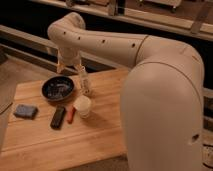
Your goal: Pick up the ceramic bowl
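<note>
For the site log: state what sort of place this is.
Probably a lab or workshop test station: a wooden table with a bowl and cup staged on it, metal rails behind, the gripper hovering well above the bowl's far rim.

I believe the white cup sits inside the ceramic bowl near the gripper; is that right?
Not quite: in the camera view the white cup stands on the table beside the ceramic bowl, not inside it; the open gripper hangs well above the bowl's rim.

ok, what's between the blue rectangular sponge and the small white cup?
Camera view: a black oblong block and a small red stick lie between them. The tool, open, hangs well above the far rim of the dark round ceramic bowl.
</note>
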Robot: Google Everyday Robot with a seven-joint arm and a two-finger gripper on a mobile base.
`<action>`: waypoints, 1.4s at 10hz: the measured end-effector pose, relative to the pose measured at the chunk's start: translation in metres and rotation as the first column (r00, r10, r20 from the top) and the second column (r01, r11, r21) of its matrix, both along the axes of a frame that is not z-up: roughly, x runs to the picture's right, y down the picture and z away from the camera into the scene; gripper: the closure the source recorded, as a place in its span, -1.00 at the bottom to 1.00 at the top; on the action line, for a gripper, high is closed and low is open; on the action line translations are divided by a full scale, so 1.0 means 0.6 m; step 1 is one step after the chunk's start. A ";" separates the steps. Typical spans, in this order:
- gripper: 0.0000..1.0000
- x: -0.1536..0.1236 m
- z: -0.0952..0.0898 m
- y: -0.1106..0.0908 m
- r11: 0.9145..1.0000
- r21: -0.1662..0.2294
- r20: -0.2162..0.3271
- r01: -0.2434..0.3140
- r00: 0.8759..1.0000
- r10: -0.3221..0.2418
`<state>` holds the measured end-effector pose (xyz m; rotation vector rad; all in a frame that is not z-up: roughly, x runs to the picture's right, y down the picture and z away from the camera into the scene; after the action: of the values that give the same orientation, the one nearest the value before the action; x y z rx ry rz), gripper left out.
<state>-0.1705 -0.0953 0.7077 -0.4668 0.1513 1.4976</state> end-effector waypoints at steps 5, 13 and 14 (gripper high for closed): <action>-0.30 -0.063 0.004 -0.018 0.997 -0.004 0.098 -0.079 0.992 0.079; -0.30 -0.121 0.060 0.036 0.993 -0.032 0.054 0.111 0.993 -0.109; -0.30 -0.126 0.067 0.047 0.990 -0.044 0.041 0.137 0.990 -0.135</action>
<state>-0.2462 -0.0670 0.7478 -0.5117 0.1852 1.3532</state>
